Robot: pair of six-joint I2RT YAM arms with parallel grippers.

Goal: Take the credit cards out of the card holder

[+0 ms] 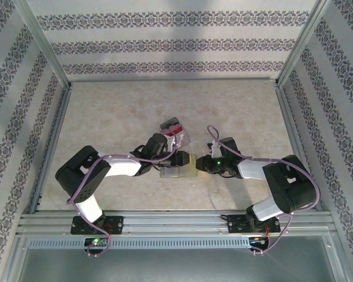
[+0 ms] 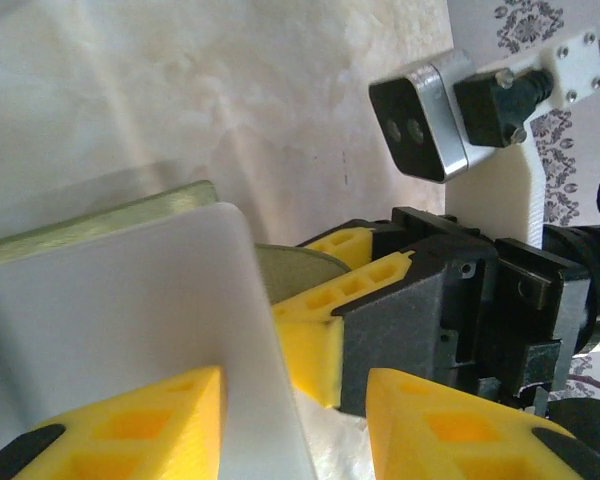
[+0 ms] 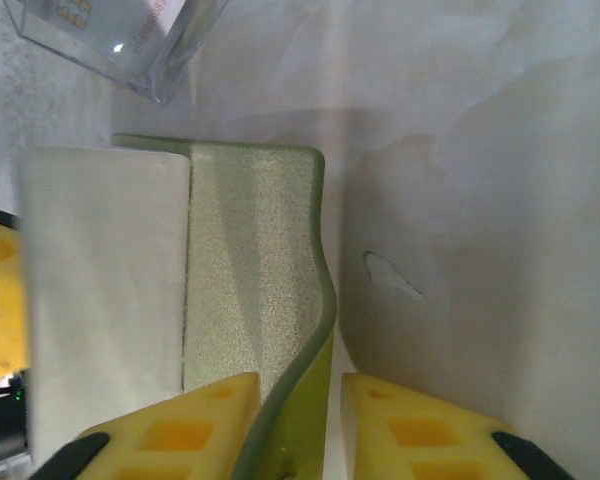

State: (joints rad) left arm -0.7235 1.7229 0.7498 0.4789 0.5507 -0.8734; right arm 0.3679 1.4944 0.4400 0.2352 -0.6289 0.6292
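Note:
The card holder [image 1: 177,169] sits between my two grippers at mid-table. Its olive-green cover [image 3: 250,260] is bent, and a pale sleeve panel [image 3: 100,300] lies beside it. My left gripper [image 1: 182,159] comes in from the left. In the left wrist view the pale sleeve [image 2: 110,300] lies against one finger of the left gripper [image 2: 295,390], with a gap beside the other. My right gripper [image 3: 300,385] stands open astride the cover's edge, and a gap shows on its right side. I cannot make out credit cards inside the holder.
A clear plastic box [image 1: 173,130] with red and white contents stands just behind the holder, and its corner shows in the right wrist view [image 3: 120,40]. A metal frame and patterned walls ring the table. The right arm's fingers [image 2: 320,330] are close in front of the left gripper.

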